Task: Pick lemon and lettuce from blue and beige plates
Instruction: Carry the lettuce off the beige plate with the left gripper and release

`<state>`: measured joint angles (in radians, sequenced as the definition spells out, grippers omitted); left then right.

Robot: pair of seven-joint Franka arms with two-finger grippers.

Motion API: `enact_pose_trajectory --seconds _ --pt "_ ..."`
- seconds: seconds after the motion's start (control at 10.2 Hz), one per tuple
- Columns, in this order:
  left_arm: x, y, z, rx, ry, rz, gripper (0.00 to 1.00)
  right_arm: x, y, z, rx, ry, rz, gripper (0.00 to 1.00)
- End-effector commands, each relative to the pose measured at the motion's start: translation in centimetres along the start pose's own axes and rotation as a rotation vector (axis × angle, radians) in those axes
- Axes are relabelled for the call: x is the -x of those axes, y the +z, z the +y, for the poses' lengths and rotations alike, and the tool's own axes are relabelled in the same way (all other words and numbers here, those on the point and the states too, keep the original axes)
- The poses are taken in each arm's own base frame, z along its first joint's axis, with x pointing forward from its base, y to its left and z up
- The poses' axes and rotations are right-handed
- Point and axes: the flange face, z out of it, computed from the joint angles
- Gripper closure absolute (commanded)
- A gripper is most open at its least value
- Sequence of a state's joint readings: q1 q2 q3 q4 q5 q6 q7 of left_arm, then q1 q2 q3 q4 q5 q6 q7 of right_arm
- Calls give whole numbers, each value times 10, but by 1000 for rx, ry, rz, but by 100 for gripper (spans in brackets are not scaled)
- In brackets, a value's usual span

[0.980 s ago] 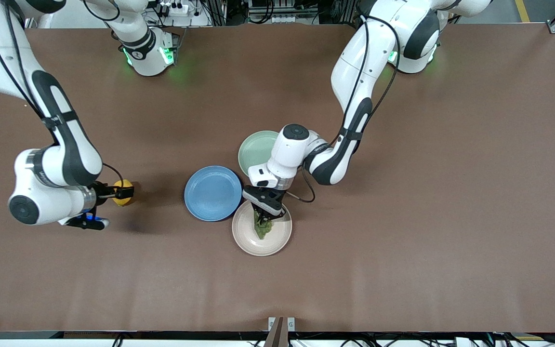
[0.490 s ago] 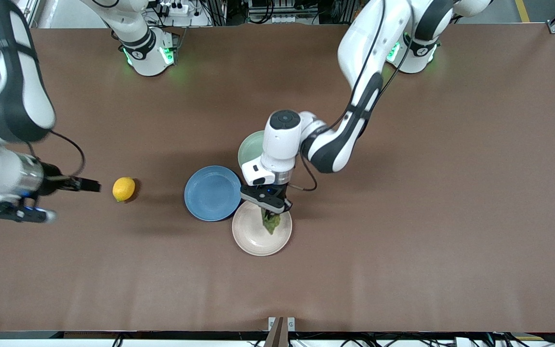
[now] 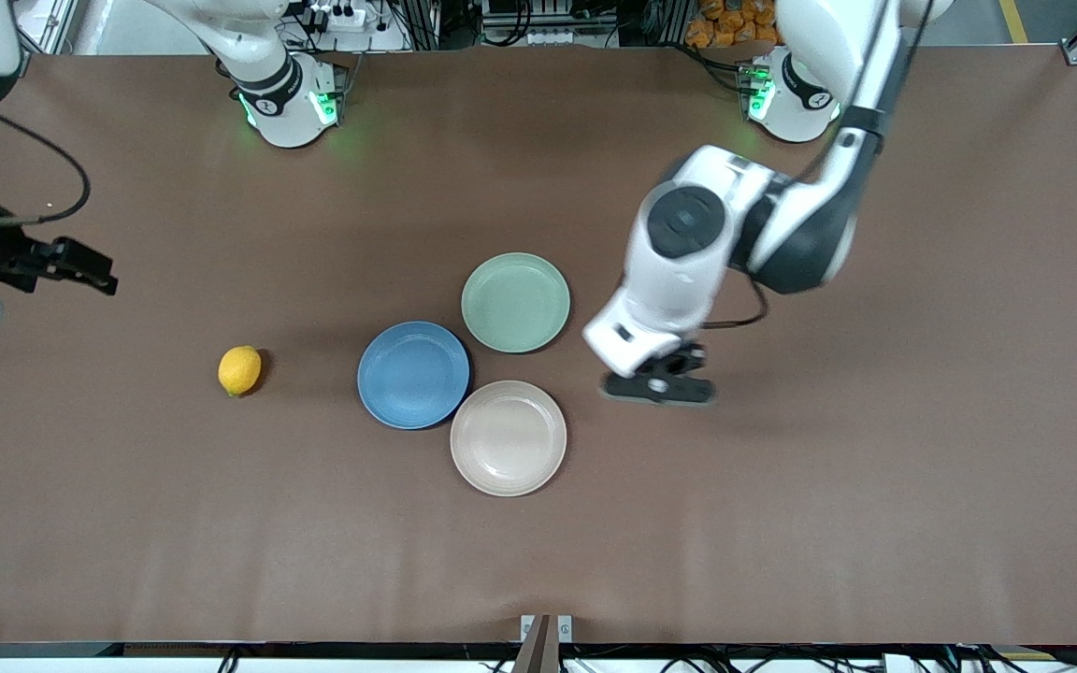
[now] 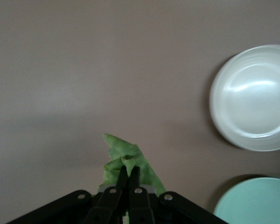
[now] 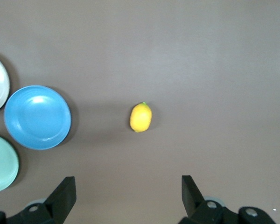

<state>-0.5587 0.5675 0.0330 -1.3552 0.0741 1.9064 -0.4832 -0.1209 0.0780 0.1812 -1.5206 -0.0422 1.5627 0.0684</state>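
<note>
white arms [image 3: 679,271] with black joints, cables, green-lit bases.

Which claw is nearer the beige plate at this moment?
Left. The left claw hangs over bare table just beside the beige plate, shut on the lettuce. The right claw is open, up past the lemon.

lettuce [image 4: 126,163] base hidden between left gripper [image 4: 129,179] fingers, mint plate [image 4: 254,201] cropped

Left fingers [image 4: 129,175] pinched, right fingers [image 5: 67,193] spread
</note>
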Motion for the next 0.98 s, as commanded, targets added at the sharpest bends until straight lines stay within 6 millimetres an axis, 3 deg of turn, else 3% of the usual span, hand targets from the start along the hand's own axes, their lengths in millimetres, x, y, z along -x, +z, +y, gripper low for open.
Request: enact_pose_trajectory --seconds 0.0,0.1,0.2,0.39,0.49,0.59,0.78,0.88 --pt "-16 67 -65 -20 -69 -120 100 9 1 -3 -6 1 -5 0" --pt "-24 89 -87 -36 -88 -144 100 9 1 -2 -7 4 -5 0" --pt "-35 104 -123 -35 -112 -159 100 9 1 -4 -31 13 -9 0" --pt "-44 125 -166 -19 -94 -175 92 11 0 -5 -43 11 -19 0" --pt "-44 130 -172 -16 -93 -171 65 12 1 -6 -41 8 -25 0" --pt "-44 128 -173 -13 -77 -169 1 12 0 -6 -41 8 -22 0" --pt "-47 102 -178 -5 -60 -141 0 8 -13 -5 -37 -2 8 0" --pt "-47 74 -183 1 -66 -118 0 8 -15 -7 -39 -4 10 0"
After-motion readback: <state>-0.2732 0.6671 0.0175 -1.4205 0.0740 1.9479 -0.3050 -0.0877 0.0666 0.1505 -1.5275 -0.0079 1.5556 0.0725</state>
